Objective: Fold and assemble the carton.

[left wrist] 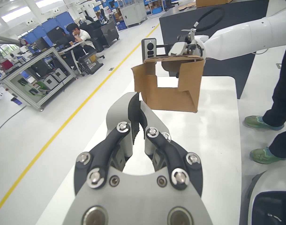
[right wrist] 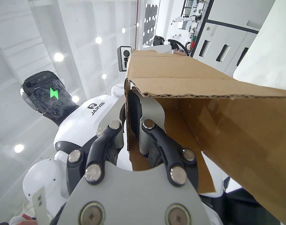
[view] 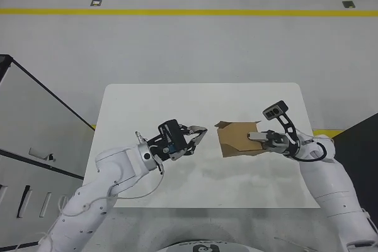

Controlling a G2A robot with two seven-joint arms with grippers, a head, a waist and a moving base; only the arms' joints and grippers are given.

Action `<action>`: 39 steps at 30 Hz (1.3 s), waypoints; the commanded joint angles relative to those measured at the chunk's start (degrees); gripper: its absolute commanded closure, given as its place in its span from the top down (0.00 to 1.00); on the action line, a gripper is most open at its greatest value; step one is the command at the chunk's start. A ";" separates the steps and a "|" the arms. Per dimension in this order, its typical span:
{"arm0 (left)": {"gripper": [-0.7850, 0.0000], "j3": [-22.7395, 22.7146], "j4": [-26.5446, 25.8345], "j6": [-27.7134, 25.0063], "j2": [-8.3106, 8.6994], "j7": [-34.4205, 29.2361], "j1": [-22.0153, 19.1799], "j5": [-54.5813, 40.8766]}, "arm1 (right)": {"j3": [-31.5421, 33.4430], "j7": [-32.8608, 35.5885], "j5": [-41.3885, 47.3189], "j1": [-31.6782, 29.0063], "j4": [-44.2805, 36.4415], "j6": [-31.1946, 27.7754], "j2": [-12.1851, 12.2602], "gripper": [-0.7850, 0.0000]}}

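A brown cardboard carton, partly unfolded into an open sleeve with loose flaps, is held above the white table right of centre. My right gripper is shut on one wall of the carton, a finger on each side of the board. Seen from the left wrist, the carton hangs tilted with its open end facing me and a flap sticking out on one side. My left gripper is shut with nothing in it, its tip just short of the carton's near flap; from above the left gripper is left of the carton.
A light grey cabinet stands left of the table and a dark counter with stacked cardboard boxes beyond it. A person's legs and green shoes are beside the table's edge. A yellow floor line runs behind.
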 commanded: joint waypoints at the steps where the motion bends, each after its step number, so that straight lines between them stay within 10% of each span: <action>1: 0.00 0.37 0.40 1.33 -0.17 0.89 -0.32 -0.03 | -0.02 -0.01 0.00 -0.23 -0.32 0.16 0.13 0.00; 39: 0.00 7.68 6.29 -2.21 -2.11 0.00 -6.98 -3.67 | -6.35 -0.01 1.55 3.55 2.42 -0.34 0.60 0.00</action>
